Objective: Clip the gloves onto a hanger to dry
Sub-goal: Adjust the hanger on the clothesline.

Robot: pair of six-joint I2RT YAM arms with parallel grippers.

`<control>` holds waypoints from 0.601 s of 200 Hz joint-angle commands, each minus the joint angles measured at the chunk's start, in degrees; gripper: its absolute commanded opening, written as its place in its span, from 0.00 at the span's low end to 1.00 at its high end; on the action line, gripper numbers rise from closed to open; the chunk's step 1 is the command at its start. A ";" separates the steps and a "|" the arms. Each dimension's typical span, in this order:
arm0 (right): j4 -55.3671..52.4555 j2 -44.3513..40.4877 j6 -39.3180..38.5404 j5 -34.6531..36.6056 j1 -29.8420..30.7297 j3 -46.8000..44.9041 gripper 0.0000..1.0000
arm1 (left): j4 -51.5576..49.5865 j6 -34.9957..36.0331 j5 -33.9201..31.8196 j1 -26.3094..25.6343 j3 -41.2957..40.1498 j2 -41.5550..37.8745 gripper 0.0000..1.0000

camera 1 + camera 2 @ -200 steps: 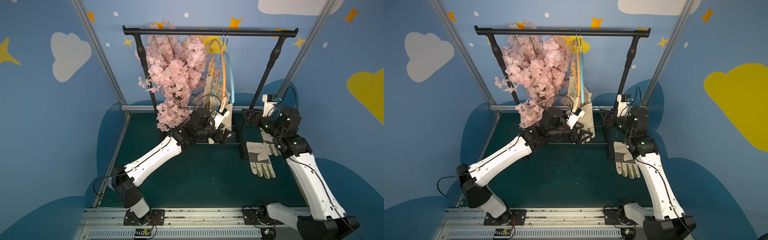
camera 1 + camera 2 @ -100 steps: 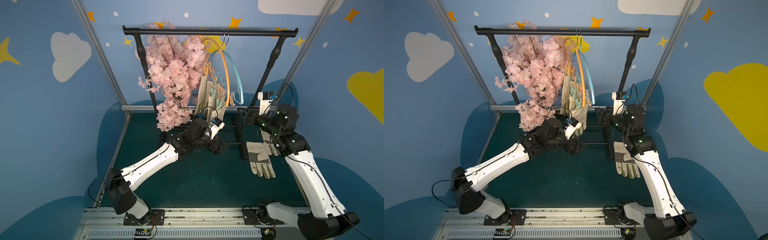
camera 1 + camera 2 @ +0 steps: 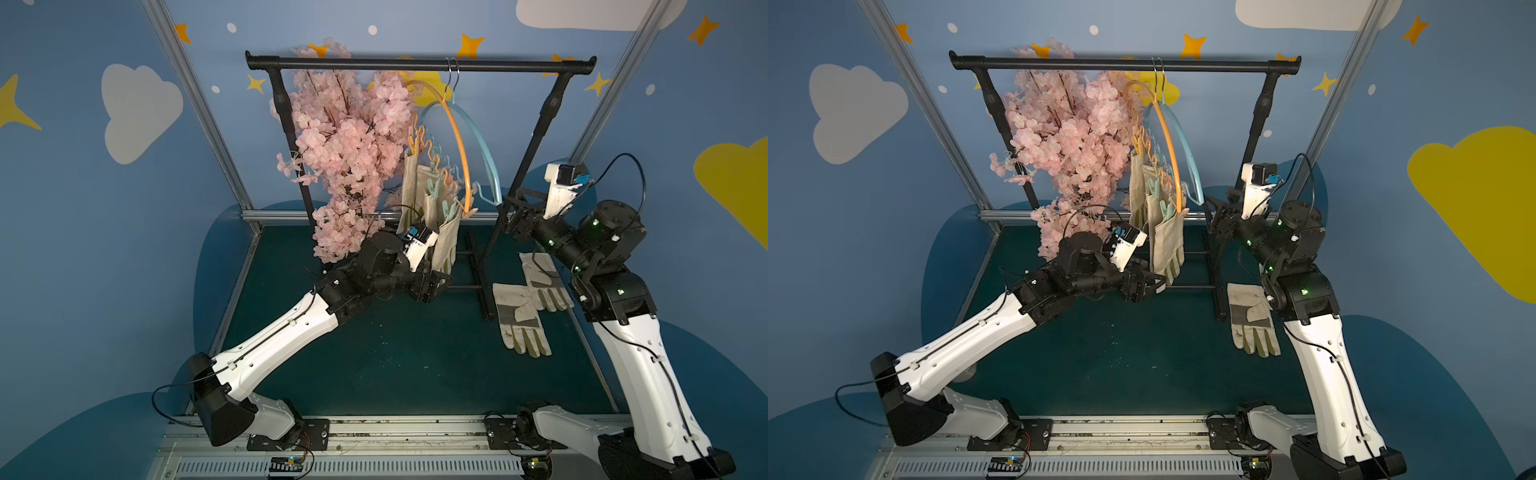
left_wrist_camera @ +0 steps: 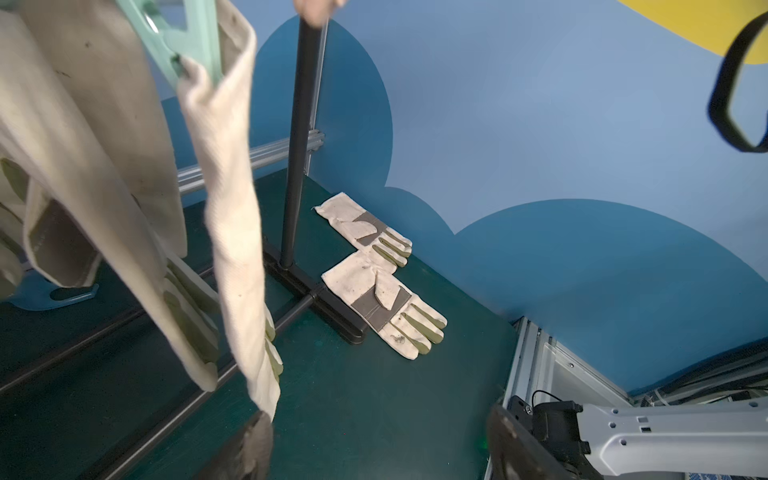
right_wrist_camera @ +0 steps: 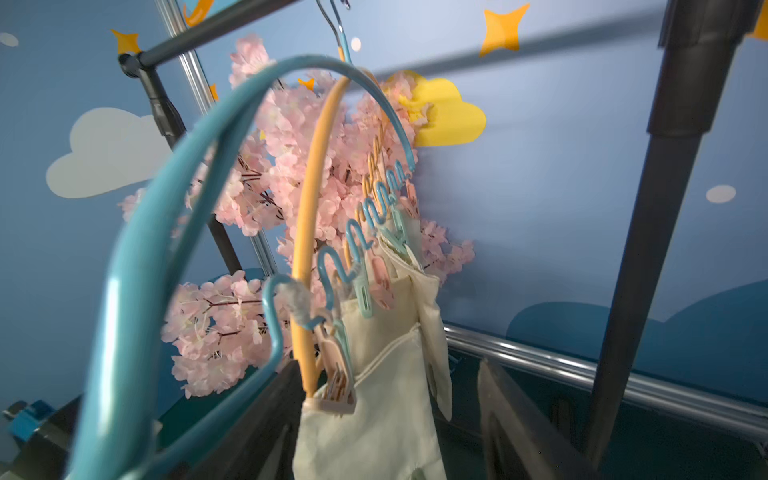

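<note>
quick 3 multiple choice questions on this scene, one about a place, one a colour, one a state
1. Where do the two loose gloves lie?
A. in a drawer
B. on the green mat, beside the rack foot
C. on a shelf

2. What colour is the hanger next to the blue hanger?
A. orange
B. red
C. black

3. The left gripper is:
A. shut on a glove
B. shut on a clip
C. open

Answers:
1 B, both lie flat on the mat against the foot.
2 A, its arc is orange.
3 C, its fingers stand apart in the left wrist view.
</note>
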 commanded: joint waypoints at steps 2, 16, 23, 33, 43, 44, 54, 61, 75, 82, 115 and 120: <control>1.24 0.40 -0.92 -2.02 0.50 3.89 0.64 | 0.20 -0.36 -2.96 0.28 3.32 -0.05 0.79; 1.07 1.40 -0.58 -3.11 0.81 5.93 0.61 | -0.20 -0.60 -4.88 0.41 4.91 0.42 0.76; 0.82 1.90 -0.54 -3.80 1.08 6.98 0.59 | 0.22 -0.74 -5.44 0.47 5.55 0.45 0.75; 0.72 2.37 -0.31 -3.91 1.67 8.14 0.59 | 1.12 -1.07 -5.96 0.54 6.19 0.54 0.73; 1.07 2.88 -0.07 -4.46 2.30 9.12 0.59 | 1.91 -1.02 -5.77 0.53 6.80 0.75 0.72; 1.02 2.92 -0.02 -4.56 2.37 9.22 0.59 | 1.94 -1.00 -5.77 0.54 6.84 0.80 0.72; 0.93 3.56 -0.05 -5.09 3.20 10.56 0.61 | 2.35 -0.94 -6.17 0.55 7.58 1.05 0.71; 0.49 4.25 -0.25 -5.07 3.91 11.70 0.62 | 2.31 -0.95 -6.35 0.58 8.20 1.38 0.70; -2.22 6.46 -0.99 -4.80 5.00 15.31 0.62 | 2.05 -0.65 -6.21 0.52 9.28 2.10 0.70; -4.40 7.95 -1.75 -4.13 5.48 17.56 0.62 | 2.01 -0.55 -5.89 0.55 9.63 2.31 0.70; -8.04 12.13 -4.68 0.33 6.89 21.53 0.60 | 2.52 -0.46 -5.37 0.55 9.77 2.08 0.70; -8.38 12.53 -4.98 0.81 7.06 21.83 0.59 | 2.49 -0.41 -5.41 0.55 9.69 1.99 0.70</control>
